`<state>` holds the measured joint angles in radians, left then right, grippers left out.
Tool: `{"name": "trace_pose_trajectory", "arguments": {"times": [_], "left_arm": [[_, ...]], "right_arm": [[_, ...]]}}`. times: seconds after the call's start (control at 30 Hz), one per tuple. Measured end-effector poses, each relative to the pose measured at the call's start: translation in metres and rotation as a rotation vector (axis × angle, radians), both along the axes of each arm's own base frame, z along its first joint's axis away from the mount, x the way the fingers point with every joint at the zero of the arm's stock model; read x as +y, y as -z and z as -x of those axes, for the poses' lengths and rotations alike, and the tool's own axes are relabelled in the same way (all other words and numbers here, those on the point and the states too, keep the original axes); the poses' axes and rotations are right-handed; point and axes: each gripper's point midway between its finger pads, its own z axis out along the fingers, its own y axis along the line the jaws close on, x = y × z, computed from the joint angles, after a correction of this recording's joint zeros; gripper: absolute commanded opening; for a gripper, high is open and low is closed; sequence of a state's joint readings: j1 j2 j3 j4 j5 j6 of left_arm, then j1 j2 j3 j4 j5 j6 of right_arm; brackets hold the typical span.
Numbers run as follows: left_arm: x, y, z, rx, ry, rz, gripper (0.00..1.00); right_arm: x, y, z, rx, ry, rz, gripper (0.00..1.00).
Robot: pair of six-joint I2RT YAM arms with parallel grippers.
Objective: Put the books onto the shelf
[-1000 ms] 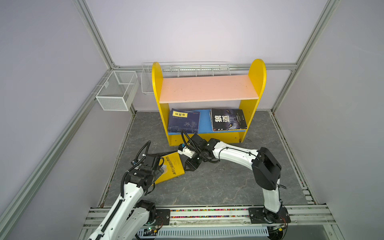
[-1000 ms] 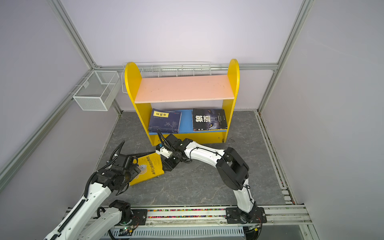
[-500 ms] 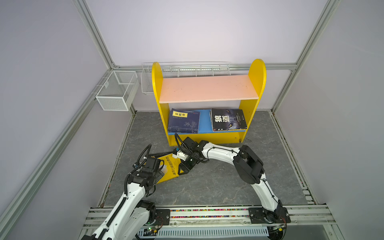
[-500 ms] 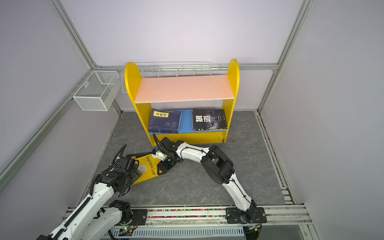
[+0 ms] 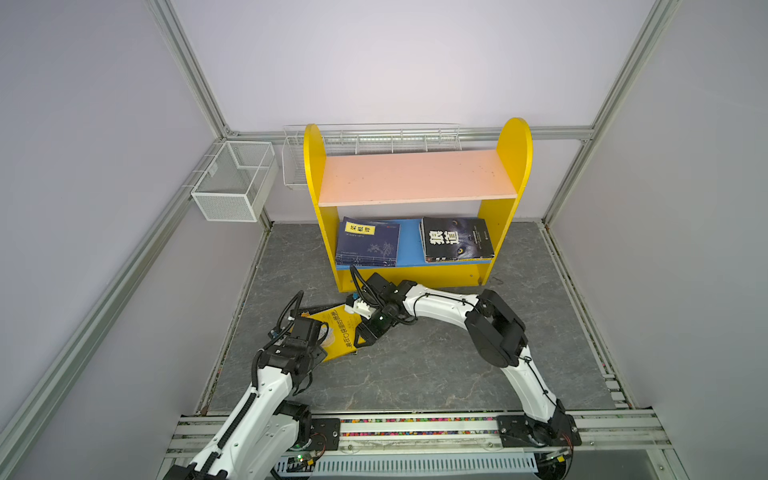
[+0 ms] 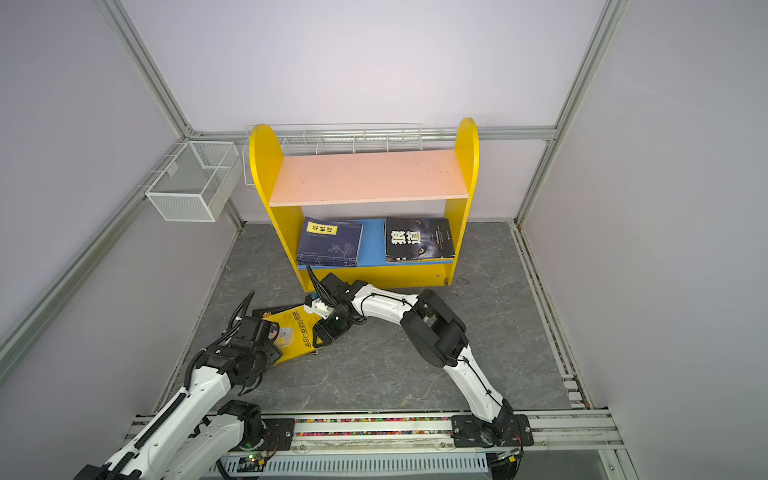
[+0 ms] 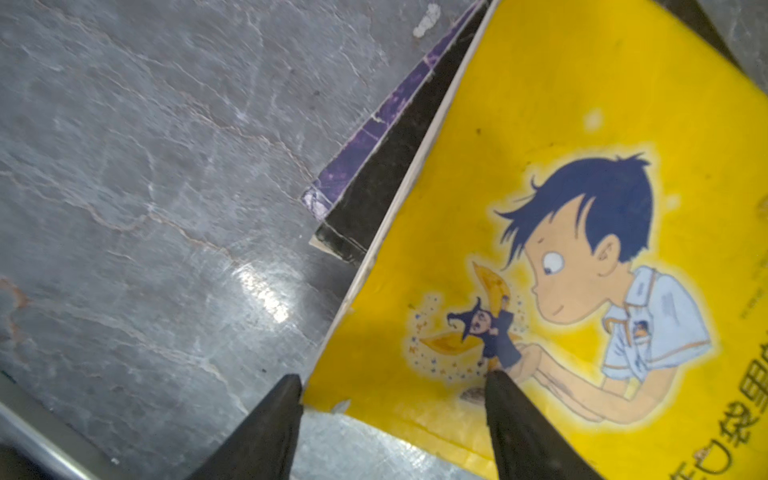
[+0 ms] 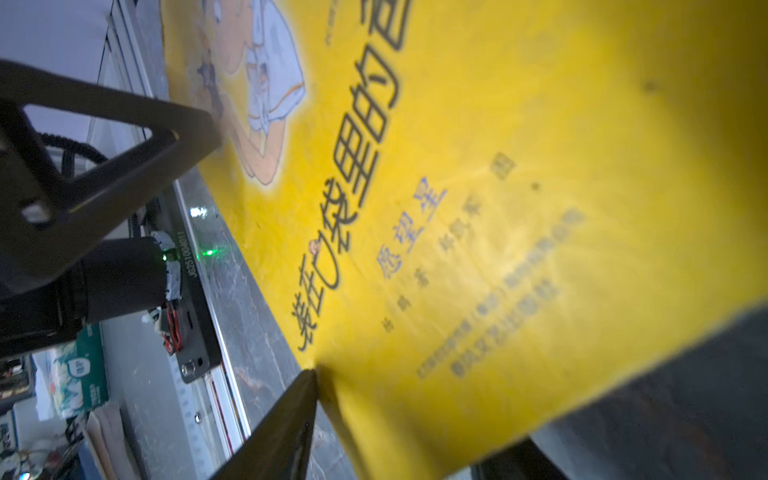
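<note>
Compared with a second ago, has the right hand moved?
Yes. The right hand has shifted left, away from the yellow shelf and onto the edge of the yellow cartoon book.

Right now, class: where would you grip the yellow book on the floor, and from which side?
Grip the yellow book at the corner by the left gripper, coming low from that side. It juts past the dark books and looks raised off the floor, so a finger could slide under.
</note>
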<state>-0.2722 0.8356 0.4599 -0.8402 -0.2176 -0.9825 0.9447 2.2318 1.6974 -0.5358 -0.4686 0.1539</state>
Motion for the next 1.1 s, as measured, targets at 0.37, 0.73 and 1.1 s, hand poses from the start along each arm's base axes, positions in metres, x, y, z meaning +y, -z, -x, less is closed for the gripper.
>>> {"name": "trace_pose_trajectory", "arguments": {"times": [0.37,0.73,1.1], "left_arm": [[-0.009,-0.001,-0.012,-0.031,0.028,0.033,0.65],[-0.012,-0.002,-0.019,-0.052,0.03,0.046,0.64],[-0.015,-0.003,-0.02,-0.061,0.033,0.061,0.64]], "right_arm": [[-0.029,-0.014,-0.048,0.014,0.177,-0.058,0.6],[-0.021,-0.015,0.007,0.153,0.008,-0.082,0.74],[-0.028,0.004,0.017,0.205,-0.009,-0.036,0.75]]}}
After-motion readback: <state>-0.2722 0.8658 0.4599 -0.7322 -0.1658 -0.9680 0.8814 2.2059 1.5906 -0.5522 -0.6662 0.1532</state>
